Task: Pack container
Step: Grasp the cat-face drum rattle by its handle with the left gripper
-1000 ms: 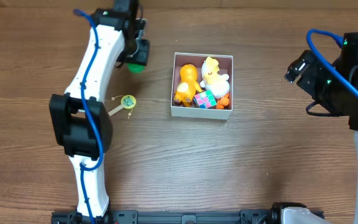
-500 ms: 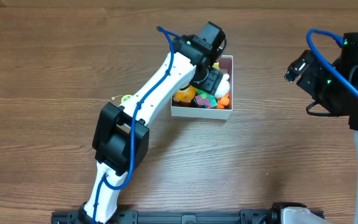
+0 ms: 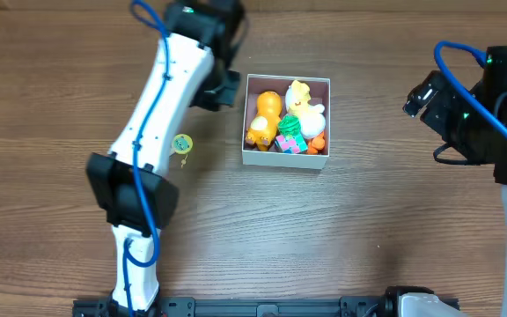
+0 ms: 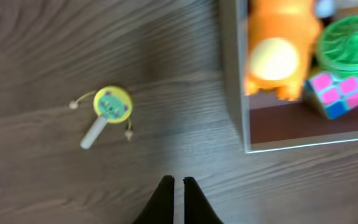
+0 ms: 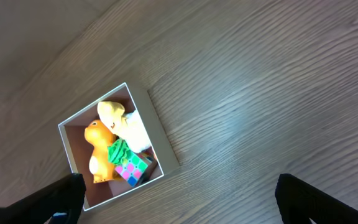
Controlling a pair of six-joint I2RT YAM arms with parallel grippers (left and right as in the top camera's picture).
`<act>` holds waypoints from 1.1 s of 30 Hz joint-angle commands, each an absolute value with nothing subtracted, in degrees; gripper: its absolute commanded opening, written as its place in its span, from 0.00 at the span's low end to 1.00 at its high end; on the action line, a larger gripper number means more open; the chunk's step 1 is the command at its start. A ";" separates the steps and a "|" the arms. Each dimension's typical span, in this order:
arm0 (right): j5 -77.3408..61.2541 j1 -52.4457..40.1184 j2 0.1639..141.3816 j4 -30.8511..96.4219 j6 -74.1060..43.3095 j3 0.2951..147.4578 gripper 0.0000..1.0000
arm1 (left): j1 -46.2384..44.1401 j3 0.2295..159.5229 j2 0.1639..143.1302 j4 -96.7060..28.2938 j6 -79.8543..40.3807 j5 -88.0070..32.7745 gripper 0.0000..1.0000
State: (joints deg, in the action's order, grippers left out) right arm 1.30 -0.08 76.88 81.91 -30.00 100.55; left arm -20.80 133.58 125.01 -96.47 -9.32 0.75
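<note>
Left of the container (image 3: pixel 285 159), left claw (image 4: pixel 178 182) together and empty; right claw (image 5: pixel 179 190) wide apart

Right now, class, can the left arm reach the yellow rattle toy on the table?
Probably yes: the yellow rattle toy lies in the open outside the container, with nothing between it and the left gripper.

Left wrist view: container (image 4: pixel 235 93) cut off at top and right edges; orange toy (image 4: pixel 278 50) blurred, its top out of frame; green disc (image 4: pixel 350 40) clipped at right. Only tips of left gripper (image 4: pixel 178 186) visible (rest below btm edge). Same for right gripper (image 5: pixel 178 183), tips at btm corners. Overhead: small orange item (image 3: pixel 319 141) in container's corner too small to ID.
</note>
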 commanded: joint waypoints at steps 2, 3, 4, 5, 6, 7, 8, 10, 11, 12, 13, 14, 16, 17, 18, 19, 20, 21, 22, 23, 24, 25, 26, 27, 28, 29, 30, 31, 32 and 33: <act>1.39 0.12 76.84 81.60 -30.24 100.77 1.00 | -13.45 116.44 110.19 -96.79 -6.90 4.01 0.24; 1.39 0.12 76.84 81.60 -30.24 100.77 1.00 | -12.43 111.79 107.92 -96.07 -6.79 4.47 0.29; 1.39 0.12 76.84 81.60 -30.24 100.77 1.00 | -11.25 104.66 105.43 -93.25 -6.15 4.08 0.33; 1.39 0.12 76.84 81.60 -30.24 100.77 1.00 | -10.66 98.50 104.05 -89.12 -4.34 2.79 0.38; 1.39 0.12 76.84 81.60 -30.24 100.77 1.00 | -10.52 93.08 103.85 -84.47 -2.90 1.45 0.41; 1.39 0.12 76.84 81.60 -30.24 100.77 1.00 | -10.52 87.57 103.98 -78.63 -1.65 0.38 0.45; 1.39 0.12 76.84 81.60 -30.24 100.77 1.00 | -10.52 84.86 104.05 -75.37 -1.04 -0.34 0.49; 1.39 0.12 76.84 81.60 -30.24 100.77 1.00 | -10.28 76.82 104.88 -65.82 -1.26 -0.49 0.53; 1.39 0.12 76.84 81.60 -30.24 100.77 1.00 | -9.98 74.54 105.03 -63.20 0.08 0.75 0.51; 1.39 0.12 76.84 81.60 -30.24 100.77 1.00 | -9.50 73.19 105.03 -61.84 1.41 3.14 0.48; 1.39 0.12 76.84 81.60 -30.24 100.77 1.00 | -8.97 73.12 105.03 -61.25 1.83 3.22 0.45; 1.39 0.12 76.84 81.60 -30.24 100.77 1.00 | -8.29 73.12 105.01 -60.14 4.58 3.25 0.49; 1.39 0.12 76.84 81.58 -30.24 100.77 1.00 | -7.60 73.12 105.16 -58.15 9.87 3.62 0.60; 1.39 0.12 76.84 81.60 -30.24 100.77 1.00 | -6.68 73.12 105.16 -56.14 16.21 4.60 0.61; 1.39 0.12 76.84 81.60 -30.24 100.77 1.00 | -6.26 73.12 105.16 -55.37 18.72 4.64 0.63; 1.39 0.12 76.84 81.60 -30.24 100.77 1.00 | -5.98 73.12 105.21 -54.94 21.61 4.34 0.64; 1.39 0.12 76.84 81.60 -30.24 100.77 1.00 | -5.87 73.12 105.34 -54.48 25.28 4.43 0.63; 1.39 0.12 76.84 81.60 -30.24 100.77 1.00 | -5.78 73.12 105.65 -53.84 29.61 4.40 0.62; 1.39 0.12 76.84 81.60 -30.24 100.77 1.00 | -5.72 73.10 105.75 -53.49 33.28 4.40 0.59; 1.39 0.12 76.84 81.60 -30.24 100.77 1.00 | -5.63 73.10 105.75 -53.49 37.71 4.43 0.52; 1.39 0.12 76.84 81.60 -30.24 100.77 1.00 | -5.28 73.10 105.75 -53.67 42.33 4.47 0.44; 1.39 0.12 76.84 81.60 -30.24 100.77 1.00 | -5.21 73.10 105.75 -53.54 42.78 4.45 0.45; 1.39 0.12 76.84 81.60 -30.24 100.77 1.00 | -5.04 73.10 105.75 -53.21 42.94 4.47 0.48; 1.39 0.12 76.84 81.60 -30.24 100.77 1.00 | -4.60 73.10 105.75 -52.56 42.89 4.43 0.50; 1.39 0.12 76.84 81.60 -30.24 100.77 1.00 | -4.05 73.06 105.75 -52.12 42.89 4.36 0.50; 1.39 0.12 76.84 81.58 -30.24 100.77 1.00 | -3.53 72.88 105.75 -51.99 42.89 4.25 0.51; 1.39 0.12 76.84 81.60 -30.24 100.77 1.00 | -2.81 72.55 105.78 -51.92 42.92 3.88 0.52; 1.39 0.12 76.84 81.60 -30.24 100.77 1.00 | -2.15 72.12 105.78 -51.68 42.94 3.11 0.52; 1.39 0.12 76.84 81.60 -30.24 100.77 1.00 | -1.63 71.53 105.78 -51.20 42.92 2.70 0.52; 1.39 0.12 76.84 81.58 -30.24 100.77 1.00 | -1.26 70.74 105.78 -50.28 42.92 2.70 0.51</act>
